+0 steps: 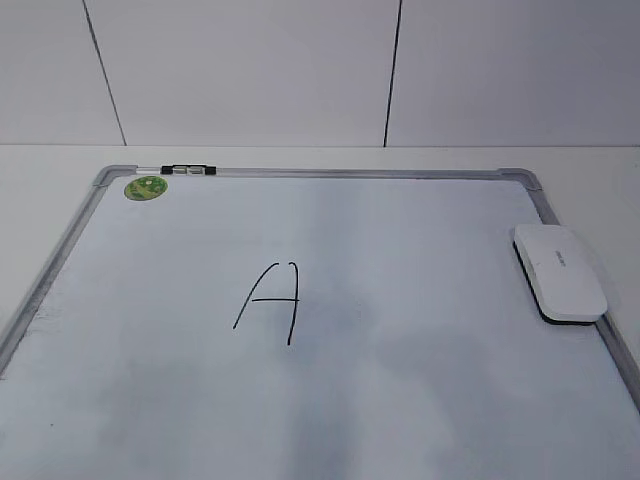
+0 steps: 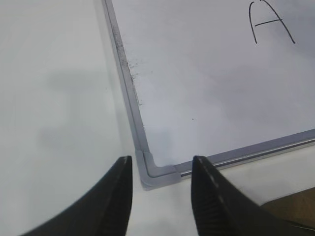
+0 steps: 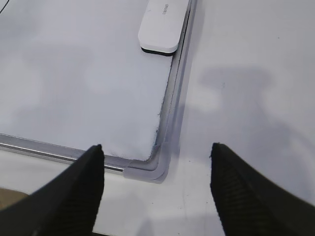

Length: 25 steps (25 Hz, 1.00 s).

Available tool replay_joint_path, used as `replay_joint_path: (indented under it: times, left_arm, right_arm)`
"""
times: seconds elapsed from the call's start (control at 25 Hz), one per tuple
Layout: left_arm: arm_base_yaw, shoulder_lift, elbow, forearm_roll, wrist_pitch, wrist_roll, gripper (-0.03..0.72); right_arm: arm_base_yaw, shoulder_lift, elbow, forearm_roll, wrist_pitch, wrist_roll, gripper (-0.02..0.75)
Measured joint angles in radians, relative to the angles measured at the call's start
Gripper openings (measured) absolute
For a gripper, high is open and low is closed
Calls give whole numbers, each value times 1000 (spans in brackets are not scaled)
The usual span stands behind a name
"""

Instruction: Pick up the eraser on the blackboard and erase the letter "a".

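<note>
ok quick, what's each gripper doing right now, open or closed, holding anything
Left gripper: open, empty, over the board's near left corner.
Right gripper: open wider, empty, over the near right corner; eraser untouched.

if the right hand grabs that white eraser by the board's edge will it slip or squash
The eraser looks like a smooth hard plastic shell, so probably stiff, not squashy, though possibly slick under the fingers. It lies flat and low on the blackboard, so unlikely to roll or tip. Its dark felt underside may drag slightly if pushed.
</note>
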Motion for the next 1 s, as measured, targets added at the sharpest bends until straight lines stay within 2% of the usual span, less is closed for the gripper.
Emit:
replay_joint_path:
  times: [1.0]
  left_arm:
    - [0,-47,0,-6,5,0,268]
  right_arm:
    - [0,-62,0,0,-2,-1,540]
